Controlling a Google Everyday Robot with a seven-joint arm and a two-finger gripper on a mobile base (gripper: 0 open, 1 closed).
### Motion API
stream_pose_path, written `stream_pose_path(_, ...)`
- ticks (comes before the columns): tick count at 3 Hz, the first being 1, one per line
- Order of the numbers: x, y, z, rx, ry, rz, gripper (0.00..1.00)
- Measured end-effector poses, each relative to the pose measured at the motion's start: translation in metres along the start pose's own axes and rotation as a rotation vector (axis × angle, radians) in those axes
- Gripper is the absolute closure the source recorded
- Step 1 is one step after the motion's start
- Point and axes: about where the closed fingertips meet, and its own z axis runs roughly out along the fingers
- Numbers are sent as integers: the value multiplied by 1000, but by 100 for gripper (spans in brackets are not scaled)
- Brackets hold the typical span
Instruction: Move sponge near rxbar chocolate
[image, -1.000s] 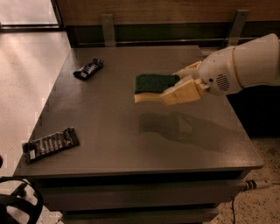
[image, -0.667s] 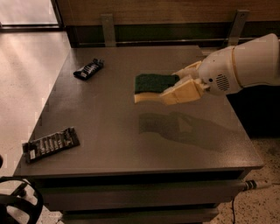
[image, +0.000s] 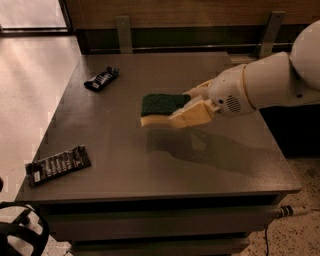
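The sponge, dark green on top with a yellow foam base, hangs above the middle of the grey table. My gripper comes in from the right on a white arm and is shut on the sponge's right end. The rxbar chocolate, a long flat dark bar with white lettering, lies at the table's front left corner, well left of and in front of the sponge.
A shorter crumpled black snack wrapper lies at the table's back left. A wooden wall with metal brackets runs behind the table. A dark wheel-like object sits on the floor at lower left.
The gripper has carried the sponge a little to the left and slightly toward the front. The bar and the wrapper have not moved.
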Motion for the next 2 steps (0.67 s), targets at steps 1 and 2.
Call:
stream_pose_path(1, 2, 13, 17, -20, -14, -5, 100)
stream_pose_path(2, -3, 33, 29, -42, -19, -30, 100)
